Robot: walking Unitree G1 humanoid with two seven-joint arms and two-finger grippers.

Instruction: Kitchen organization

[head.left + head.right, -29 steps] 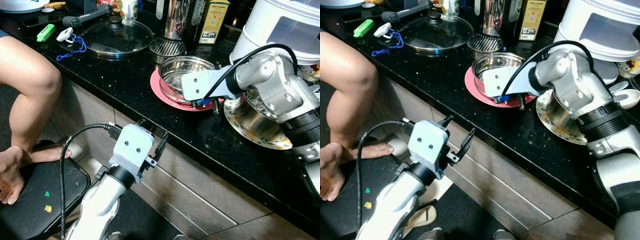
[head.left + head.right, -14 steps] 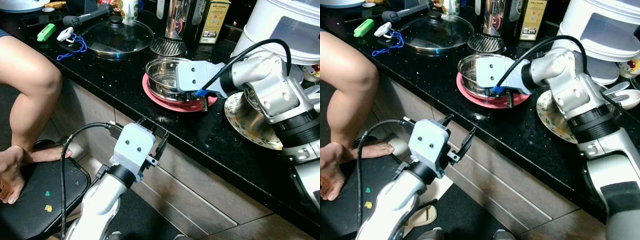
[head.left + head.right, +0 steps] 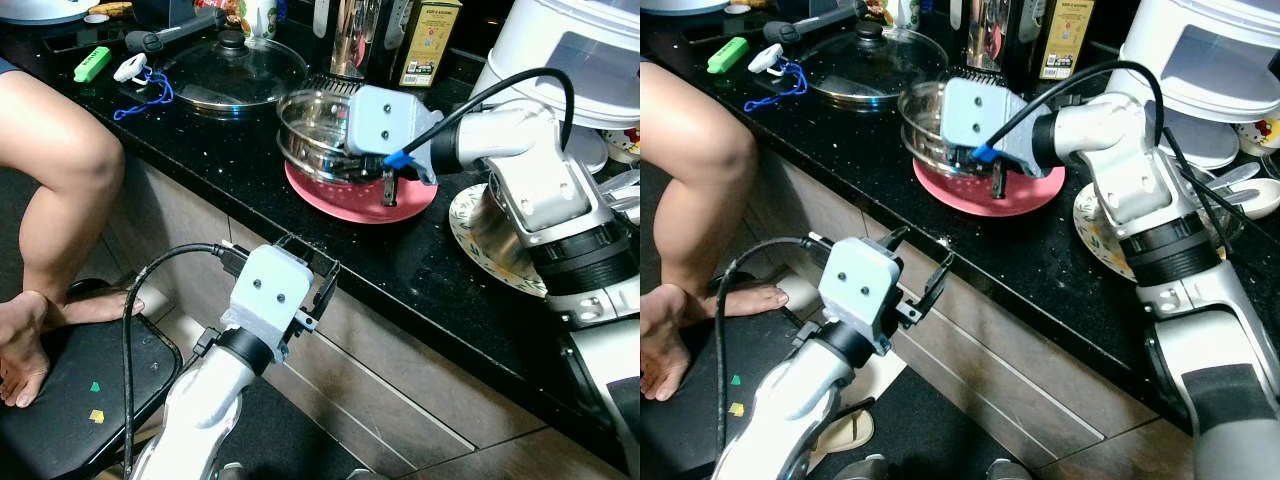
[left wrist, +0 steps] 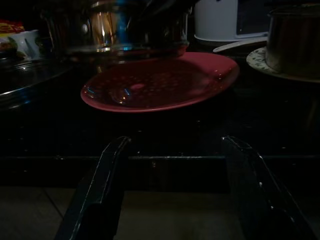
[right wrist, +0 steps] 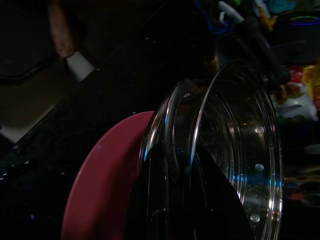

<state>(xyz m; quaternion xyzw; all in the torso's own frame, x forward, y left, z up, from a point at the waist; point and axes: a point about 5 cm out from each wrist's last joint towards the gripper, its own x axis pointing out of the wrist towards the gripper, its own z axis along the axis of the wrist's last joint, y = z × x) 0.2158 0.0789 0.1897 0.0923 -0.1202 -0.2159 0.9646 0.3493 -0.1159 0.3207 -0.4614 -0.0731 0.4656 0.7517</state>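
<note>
The right hand pinches the rim of a steel bowl, holding it tilted above the pink plate on the black tabletop. A glass lid lies at ten o'clock from the bowl and a patterned plate at four o'clock. The left hand hangs spread just beyond the tabletop's edge, near a person's leg.

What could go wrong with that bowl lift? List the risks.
1. The right gripper pinches only the rim of the steel bowl, so the bowl may tilt or slip back onto the pink plate.
2. The glass lid and grater sit close behind; carrying the bowl that way could knock them.
</note>
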